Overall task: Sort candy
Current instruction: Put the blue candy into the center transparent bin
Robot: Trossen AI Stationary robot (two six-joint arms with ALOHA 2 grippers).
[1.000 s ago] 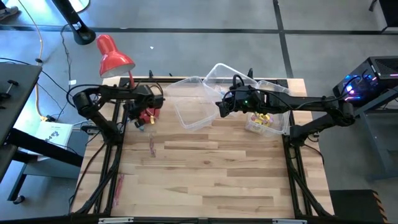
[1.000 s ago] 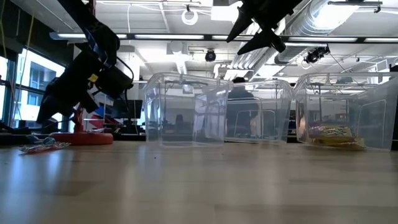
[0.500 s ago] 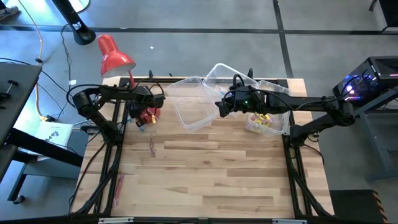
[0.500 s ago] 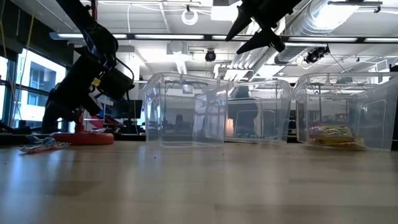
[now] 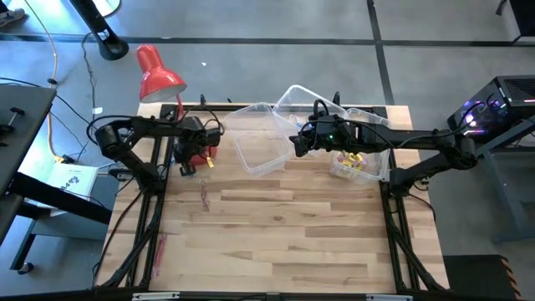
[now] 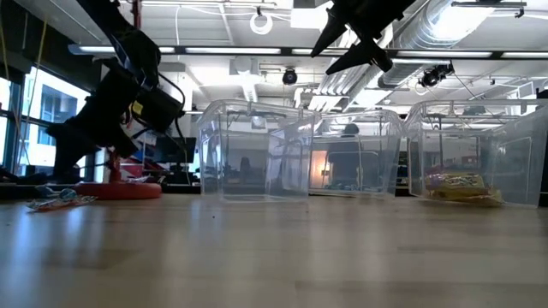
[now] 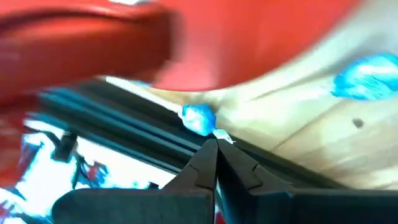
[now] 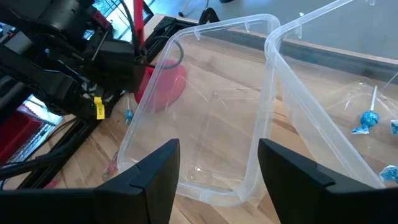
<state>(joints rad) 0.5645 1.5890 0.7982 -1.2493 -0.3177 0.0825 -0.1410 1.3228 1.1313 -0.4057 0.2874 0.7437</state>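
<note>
At the bench's far left corner, the left gripper [image 7: 214, 146] is down beside the base of the red lamp [image 5: 159, 73], its fingers pinched together on the thin stick of a blue-wrapped sweet [image 7: 198, 118], which sits right at the fingertips. The hold is on the stick alone, so the sweet could swing or slip out on the lift. A second blue sweet [image 7: 364, 77] lies near on the wood, by the lamp base. Risk noted: the arm works tight against the lamp, and a careless withdrawal could knock or drag it.

Toward the left edge, loose red sticks [image 5: 204, 197] and another [image 5: 157, 252] near the front left corner remain unsorted.

Over the middle of the far edge, the right gripper [image 8: 217, 163] hangs above the clear bins [image 8: 205, 130] with its fingers spread wide and nothing between them. The bins overlap and lean on each other, so a drop could land in the wrong one.

Near the far right corner, a bin holds yellow packets [image 5: 351, 160]
</note>
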